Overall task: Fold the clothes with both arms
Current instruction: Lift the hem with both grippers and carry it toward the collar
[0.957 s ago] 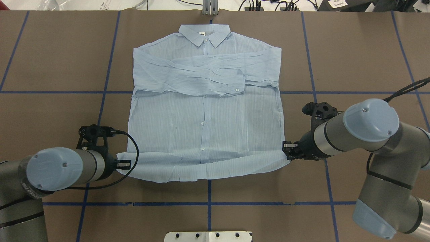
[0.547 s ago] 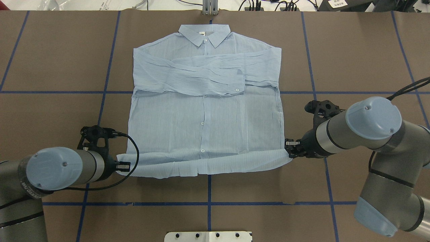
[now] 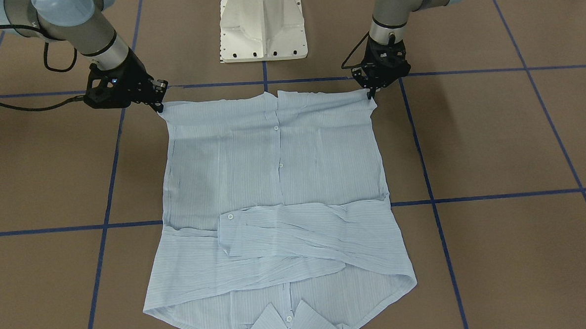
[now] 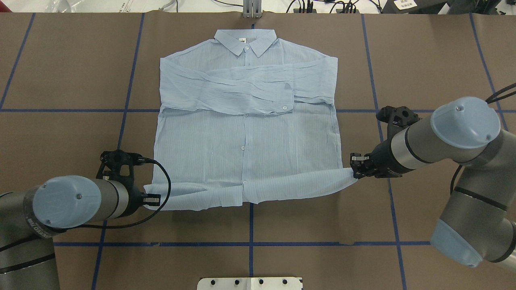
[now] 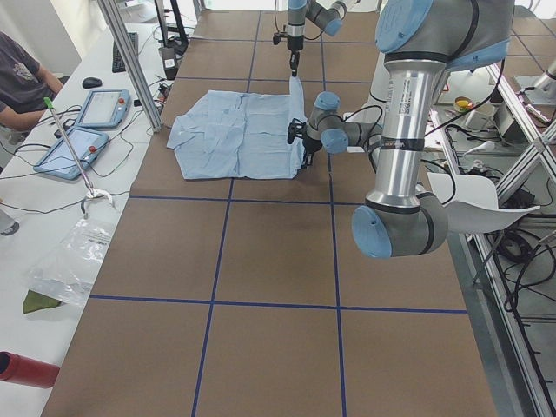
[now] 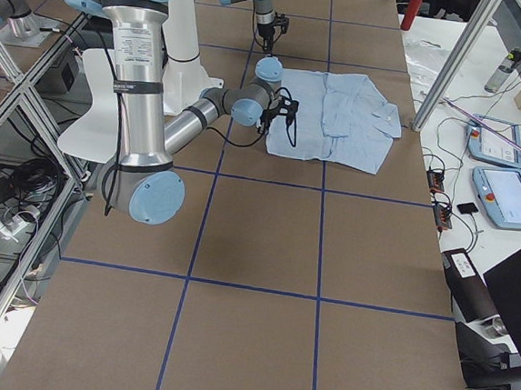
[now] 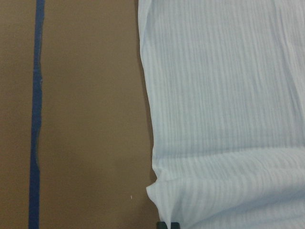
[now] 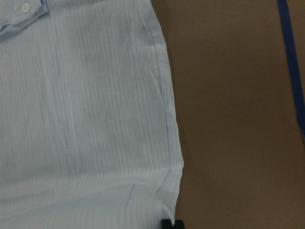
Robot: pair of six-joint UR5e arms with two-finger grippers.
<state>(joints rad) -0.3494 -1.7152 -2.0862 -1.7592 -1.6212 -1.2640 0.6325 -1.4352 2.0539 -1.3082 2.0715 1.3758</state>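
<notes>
Two robot arms, one shirt: at the near edge of the brown-papered table point(image 4: 60, 60), the left gripper point(image 4: 154, 198) and the right gripper point(image 4: 354, 169) each pinch one bottom corner of a single pale-blue striped shirt point(image 4: 246, 137), jaws closed on the thin cloth. The hem point(image 4: 258, 189) hangs between them as one raised, sagging band, turned back over the lower front. Its right corner is held farther up the table than its left. The left arm point(image 4: 66, 201) and right arm point(image 4: 443, 137) reach in low from either side. Both wrist cameras look down on striped fabric beside bare paper.

Beyond the hem, the shirt lies flat and face-up, buttoned down the middle, across a crossing of blue tape lines point(image 4: 129, 80). Its two sleeves point(image 4: 250, 90) are folded across the chest, one over the other, a cuff button showing. Farthest from the robot sits the collar point(image 4: 245, 42) with its white label.

The one white pedestal point(image 3: 262, 25) stands between the arms. In the left side view, a white bench point(image 5: 26, 226) beside the table carries two tablets point(image 5: 106, 108) and one clear plastic bag point(image 5: 69, 261), its contents unclear. A person point(image 5: 22, 82) sits there.
</notes>
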